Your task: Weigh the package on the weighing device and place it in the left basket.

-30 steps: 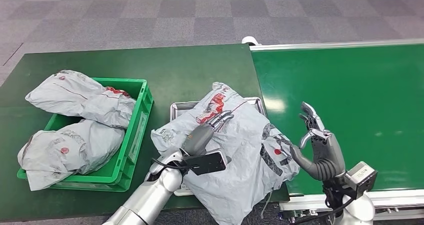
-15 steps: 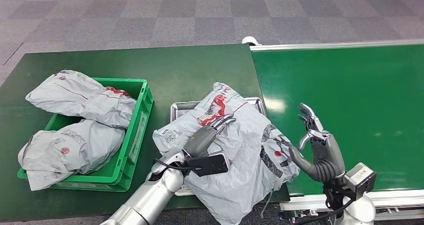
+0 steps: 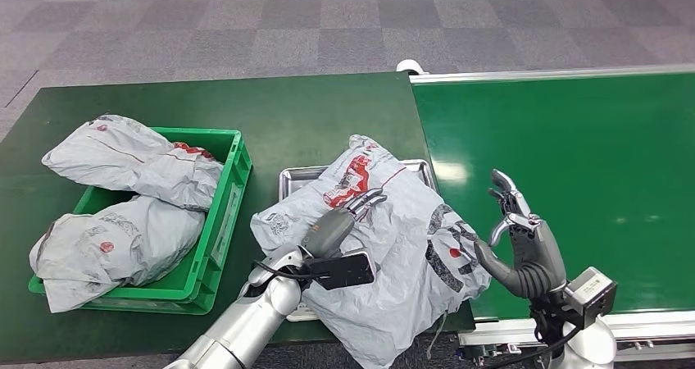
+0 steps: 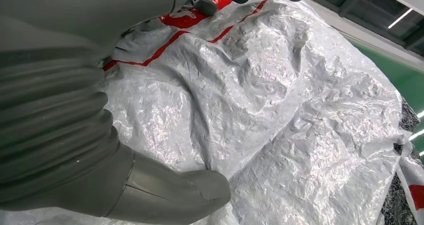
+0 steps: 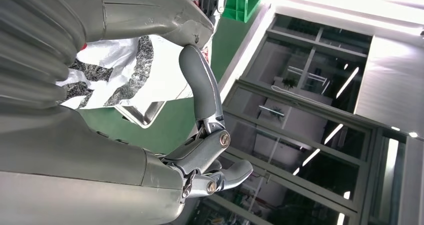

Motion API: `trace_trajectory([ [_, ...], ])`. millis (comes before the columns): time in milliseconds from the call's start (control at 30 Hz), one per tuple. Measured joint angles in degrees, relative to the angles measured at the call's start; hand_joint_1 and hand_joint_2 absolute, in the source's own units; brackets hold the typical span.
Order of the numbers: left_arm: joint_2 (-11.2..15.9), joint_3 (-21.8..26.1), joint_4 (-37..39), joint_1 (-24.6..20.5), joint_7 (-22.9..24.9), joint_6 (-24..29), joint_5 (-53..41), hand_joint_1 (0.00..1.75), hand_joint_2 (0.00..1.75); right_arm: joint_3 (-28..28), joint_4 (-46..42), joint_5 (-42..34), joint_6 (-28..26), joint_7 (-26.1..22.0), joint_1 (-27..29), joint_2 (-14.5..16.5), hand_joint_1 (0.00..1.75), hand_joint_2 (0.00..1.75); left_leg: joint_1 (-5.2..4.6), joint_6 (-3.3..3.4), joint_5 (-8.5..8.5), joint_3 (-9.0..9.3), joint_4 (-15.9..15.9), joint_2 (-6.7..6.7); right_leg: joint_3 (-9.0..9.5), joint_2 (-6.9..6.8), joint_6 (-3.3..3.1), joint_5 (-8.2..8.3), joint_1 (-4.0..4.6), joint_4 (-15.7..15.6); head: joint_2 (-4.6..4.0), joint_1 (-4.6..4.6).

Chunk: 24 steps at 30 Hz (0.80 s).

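So the big crinkly grey plastic mailer bag with red and black print is sprawled over the silver metal weighing tray, covering most of it. The left hand lies flat on top, fingers stretched out, not gripping. The right hand hovers just beside the bag's edge, open and empty. Over left, the green plastic basket holds two similar grey bags.

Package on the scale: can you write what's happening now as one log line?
package: on scale | left hand: rests on package | right hand: open beside it | basket: two bags
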Motion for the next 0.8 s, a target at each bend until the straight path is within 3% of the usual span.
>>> trace_trajectory([
  [67, 0.0, 0.0, 0.1, -0.1, 0.5, -0.6, -0.2, 1.75, 1.75, 0.0, 0.0, -0.2, 0.0, 0.2, 0.0, 0.0, 0.00, 1.75, 0.00, 0.00, 0.00, 0.01, 0.0, 0.00, 0.00, 0.00, 0.00, 0.00, 0.00, 0.0, 0.00, -0.01],
  [233, -0.2, -1.7, 3.8, -1.5, 5.9, -8.5, -2.3, 1.75, 1.75, -0.3, -1.7, -3.5, 0.0, 2.1, 2.4, -0.3, 0.00, 1.75, 0.00, 0.02, -0.01, 0.03, 0.0, -0.13, 0.10, -0.12, 0.04, -0.06, 0.00, 0.0, 0.00, 0.00],
  [800, -1.3, -3.2, 9.4, -5.0, 5.6, -8.7, -2.4, 1.75, 1.75, -1.7, -3.5, -4.1, 0.0, 2.1, 4.6, -0.6, 0.00, 1.75, -0.03, 0.09, -0.07, 0.42, 0.0, -0.12, 0.52, -0.12, 0.13, -0.13, -0.05, 0.0, 0.00, 0.00],
])
